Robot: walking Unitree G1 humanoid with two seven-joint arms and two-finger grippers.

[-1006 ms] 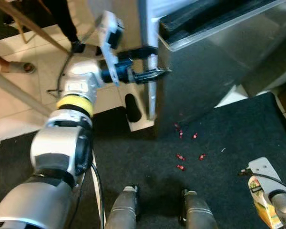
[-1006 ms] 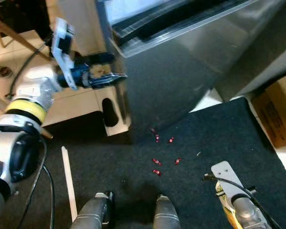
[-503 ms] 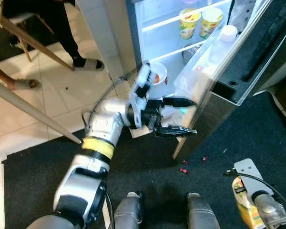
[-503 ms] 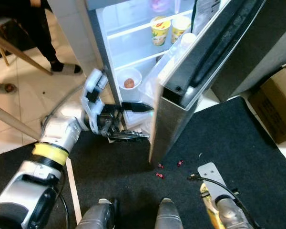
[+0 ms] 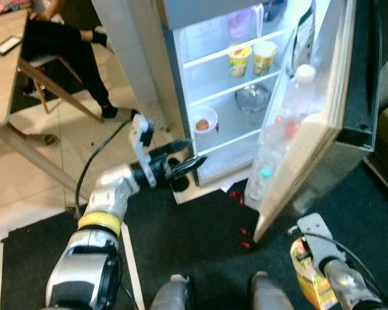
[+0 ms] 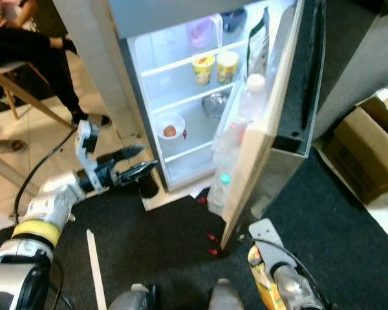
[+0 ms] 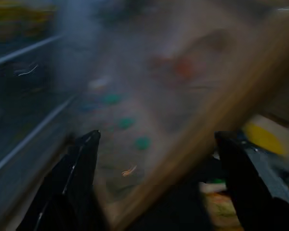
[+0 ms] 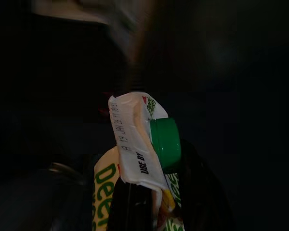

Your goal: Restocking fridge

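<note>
The fridge (image 5: pixel 181 71) stands with its door (image 5: pixel 323 110) swung wide to the right. On its lit shelves are two yellow cups (image 5: pixel 239 59), a glass bowl (image 5: pixel 252 98) and a white bowl (image 5: pixel 205 121). Bottles (image 5: pixel 288 126) fill the door rack. My left gripper (image 5: pixel 197 152) is open and holds nothing, low at the left side of the fridge opening. In the blurred left wrist view its fingers (image 7: pixel 79 168) point at the door rack. My right gripper (image 5: pixel 320 271) is shut on a yellow carton (image 5: pixel 304 284) with a green cap (image 8: pixel 164 144), held low at my right.
A person (image 5: pixel 58 45) sits at a wooden table (image 5: pixel 3 84) on the left. A cardboard box (image 6: pixel 362 148) stands right of the fridge. Small red bits (image 5: pixel 246 236) lie on the dark mat (image 5: pixel 200 245) below the door's corner. A cable (image 5: pixel 100 158) hangs from my left arm.
The fridge door has gone from slightly open to wide open. My left gripper has left the door edge and drawn back to the left. The carton stays in my right gripper.
</note>
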